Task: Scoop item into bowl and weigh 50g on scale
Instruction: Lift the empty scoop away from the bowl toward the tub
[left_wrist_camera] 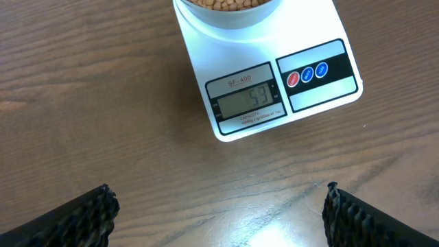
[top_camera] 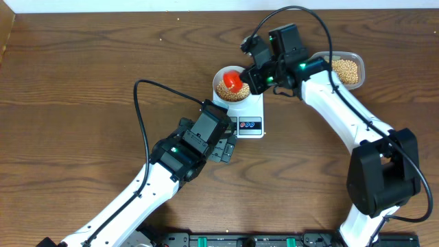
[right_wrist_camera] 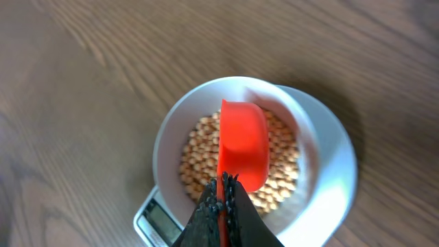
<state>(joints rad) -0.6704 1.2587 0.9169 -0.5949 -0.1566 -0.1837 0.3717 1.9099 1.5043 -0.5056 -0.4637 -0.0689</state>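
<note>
The white scale (top_camera: pixel 250 115) (left_wrist_camera: pixel 267 75) (right_wrist_camera: pixel 154 218) carries the pale bowl (top_camera: pixel 221 74) (left_wrist_camera: pixel 226 15) (right_wrist_camera: pixel 168 137), filled with tan beans (top_camera: pixel 226 90) (right_wrist_camera: pixel 199 154) (left_wrist_camera: pixel 226 4). Its display (left_wrist_camera: pixel 247 103) shows digits. My right gripper (top_camera: pixel 257 74) (right_wrist_camera: pixel 224 189) is shut on the handle of a red scoop (top_camera: pixel 232 80) (right_wrist_camera: pixel 242 140), held overturned above the beans in the bowl. My left gripper (top_camera: pixel 228 147) (left_wrist_camera: pixel 219 213) stands open over bare table just in front of the scale, with nothing between its fingers (left_wrist_camera: pixel 75 219).
A clear plastic tub (top_camera: pixel 358 63) with more beans (top_camera: pixel 345 70) sits at the back right, behind the right arm. Black cables (top_camera: pixel 140 113) loop over the wooden table.
</note>
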